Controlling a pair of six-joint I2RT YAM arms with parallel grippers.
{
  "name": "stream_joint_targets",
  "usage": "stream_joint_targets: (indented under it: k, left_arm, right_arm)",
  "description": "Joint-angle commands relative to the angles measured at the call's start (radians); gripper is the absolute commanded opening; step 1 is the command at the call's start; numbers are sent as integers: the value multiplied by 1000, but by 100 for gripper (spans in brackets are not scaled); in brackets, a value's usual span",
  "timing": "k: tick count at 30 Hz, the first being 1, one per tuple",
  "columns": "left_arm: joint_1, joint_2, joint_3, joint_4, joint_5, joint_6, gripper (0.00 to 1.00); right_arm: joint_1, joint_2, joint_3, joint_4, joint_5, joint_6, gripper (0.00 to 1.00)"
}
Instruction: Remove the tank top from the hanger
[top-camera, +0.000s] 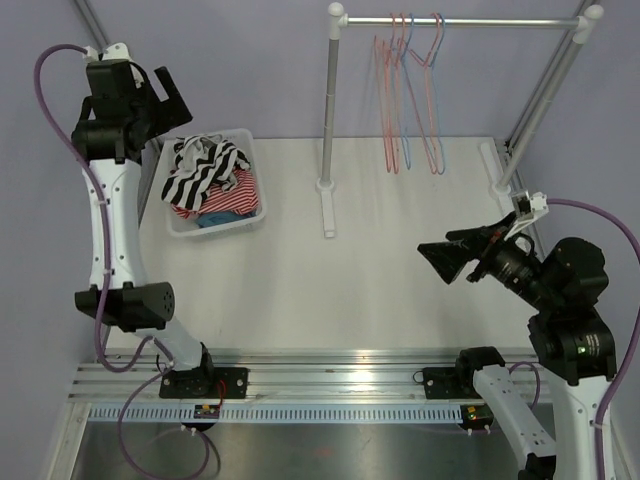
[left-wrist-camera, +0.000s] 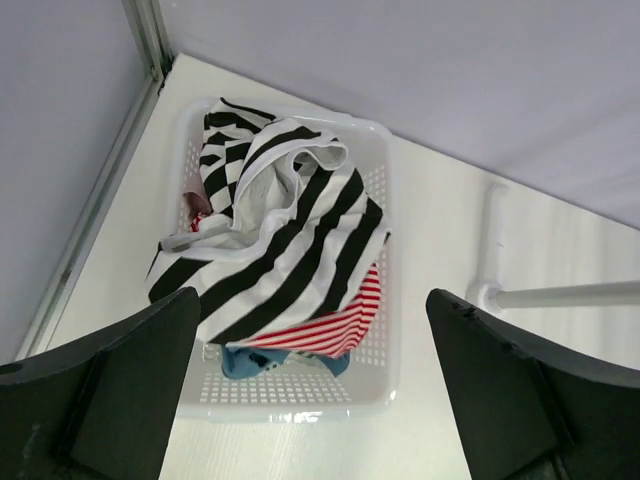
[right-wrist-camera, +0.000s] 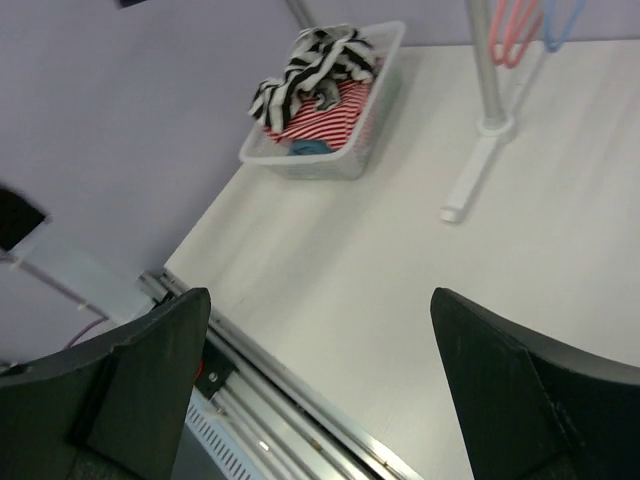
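A black-and-white striped tank top (top-camera: 208, 167) lies crumpled on top of other clothes in a white basket (top-camera: 250, 218) at the back left; it also shows in the left wrist view (left-wrist-camera: 270, 235) and in the right wrist view (right-wrist-camera: 315, 65). Bare red and blue hangers (top-camera: 410, 95) hang on the rail (top-camera: 465, 21) at the back. My left gripper (top-camera: 172, 95) is open and empty, held high above the basket (left-wrist-camera: 300, 395). My right gripper (top-camera: 440, 258) is open and empty, above the table's right side.
Red-striped (left-wrist-camera: 335, 320) and blue clothes (left-wrist-camera: 245, 362) lie under the tank top. The rack's white post (top-camera: 327, 120) and its foot (top-camera: 328, 210) stand at the table's middle back; a second post (top-camera: 540, 100) stands at the right. A metal rail (top-camera: 330, 375) runs along the near edge.
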Motion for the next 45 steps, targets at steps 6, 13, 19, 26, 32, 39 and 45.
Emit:
stream_joint_targets:
  k: [6,13,19,26,32,39,45]
  left_arm:
    - [-68,-446,-400,105,-1,79,99]
    - [-220,-784,-768,103,-156,86,99]
    - [-314,-983,-1075,109,-274,72,99]
    - [-371,-1148,-1247,80,-238,58,99]
    - [-389,-1287,-1281,85,-262,98,99]
    - [-391,-1306,-1266,66,-235,96,99]
    - [-391,-1318,-1269,71,-233,98,99]
  right_arm:
    - [3,169,170,-222,543,-152,99]
    - [3,271,216,-286,779,-235,99]
    - [3,251,196,-299,763,-263,99]
    - [4,164,147,-291,734,-291,99]
    - [4,113,119,-302,723,-308,100]
    - [4,85,72,-280,691,-325,100]
    - [4,42,3,-237,690,-343,100]
